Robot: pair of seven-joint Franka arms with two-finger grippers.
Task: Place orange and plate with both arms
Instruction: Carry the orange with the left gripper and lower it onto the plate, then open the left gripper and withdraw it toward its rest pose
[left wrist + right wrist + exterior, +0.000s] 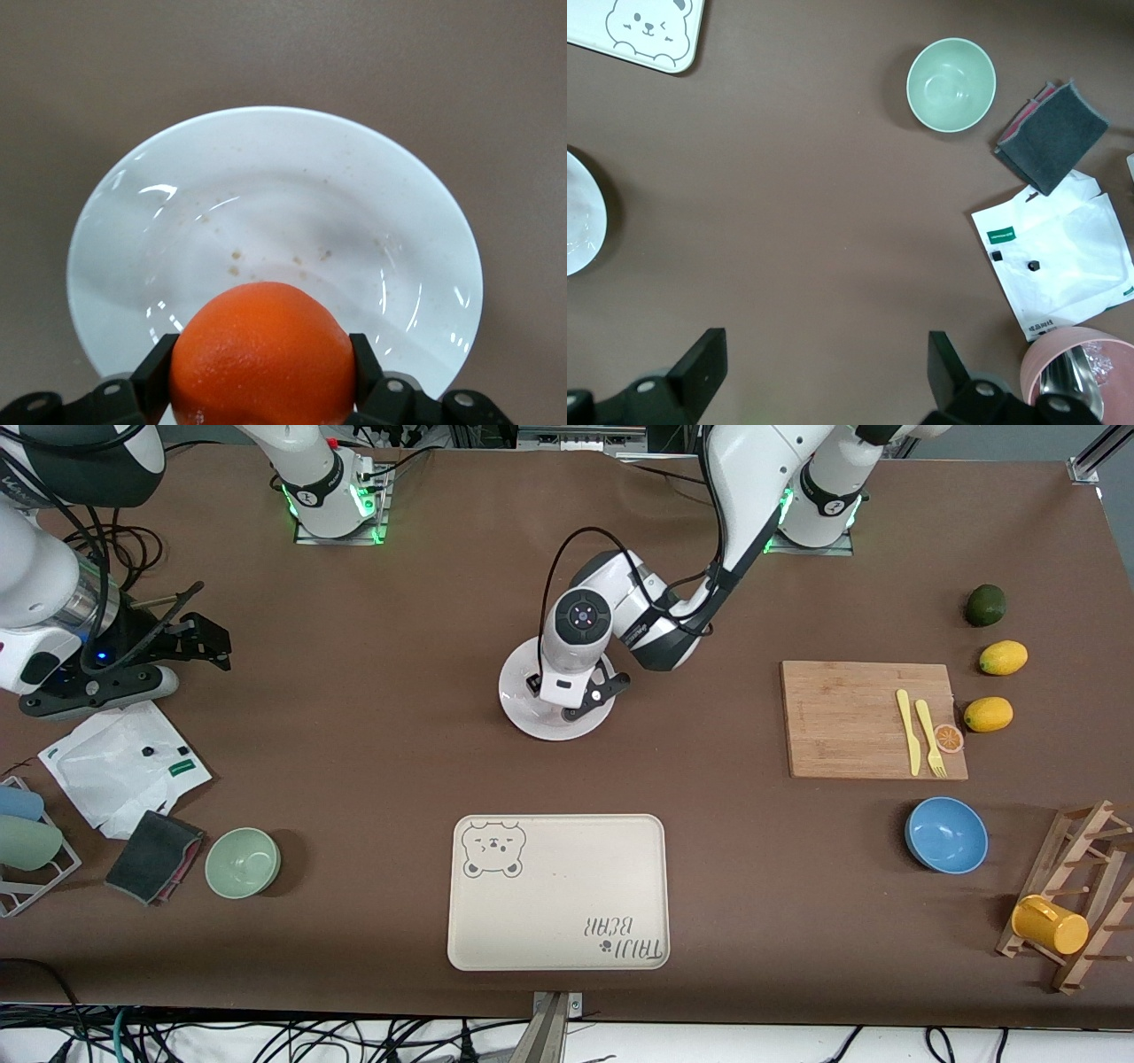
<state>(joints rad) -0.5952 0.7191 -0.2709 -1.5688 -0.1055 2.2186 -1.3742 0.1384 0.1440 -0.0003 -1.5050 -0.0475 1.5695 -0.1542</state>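
The white plate (pixel 532 722) lies mid-table, farther from the front camera than the cream tray. My left gripper (pixel 576 695) hangs over the plate, shut on the orange (pixel 261 345). In the left wrist view its black fingers (pixel 155 367) press both sides of the fruit just above the plate (pixel 266 204). The wrist hides the orange in the front view. My right gripper (pixel 208 633) waits open and empty over bare table toward the right arm's end. Its fingers (pixel 700 359) stand wide apart, and the plate's edge (pixel 580 221) shows in that view.
A cream bear tray (pixel 558 890) lies near the front edge. A green bowl (pixel 243 862), a grey cloth (pixel 152 856) and a white bag (pixel 124 766) sit toward the right arm's end. A cutting board (pixel 850 717), a blue bowl (pixel 946 834), lemons (pixel 988 714) and a wooden rack (pixel 1076 895) sit toward the left arm's end.
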